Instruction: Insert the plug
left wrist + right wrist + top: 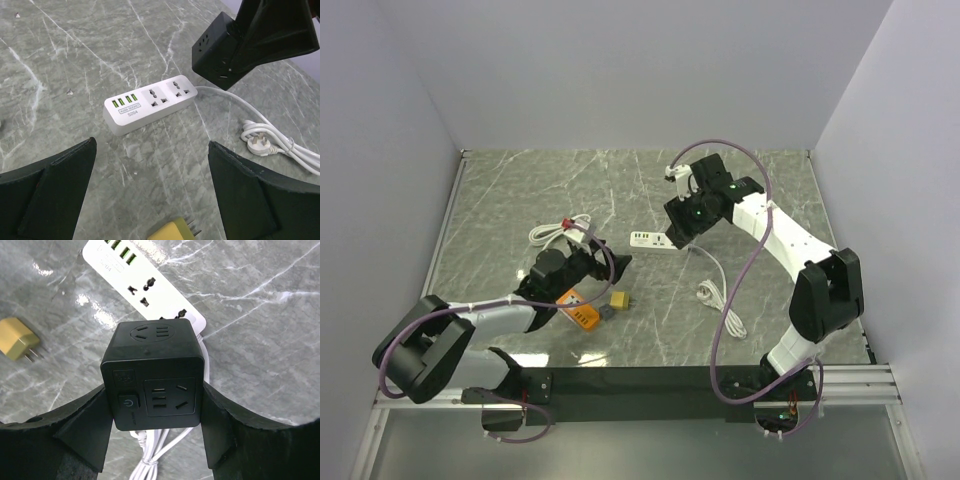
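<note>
My right gripper (pixel 682 224) is shut on a black cube socket (pixel 152 375) and holds it just above the right end of the white power strip (pixel 648 240). The strip (pixel 145 282) lies flat with green USB ports and two outlets; it also shows in the left wrist view (pixel 150 103), with the cube (pixel 220 55) hanging over its far end. A yellow plug (pixel 618 299) lies on the table, prongs out, in the right wrist view (pixel 17 339) and at the bottom edge of the left wrist view (pixel 172 231). My left gripper (pixel 608 258) is open and empty, above the plug and aimed at the strip.
The strip's white cord (pixel 720 300) coils on the table to the right, its plug end (pixel 260 144) lying loose. An orange block (pixel 582 312) and a small grey piece (pixel 605 311) lie by the yellow plug. A white bundled cable (pixel 560 232) lies behind the left arm.
</note>
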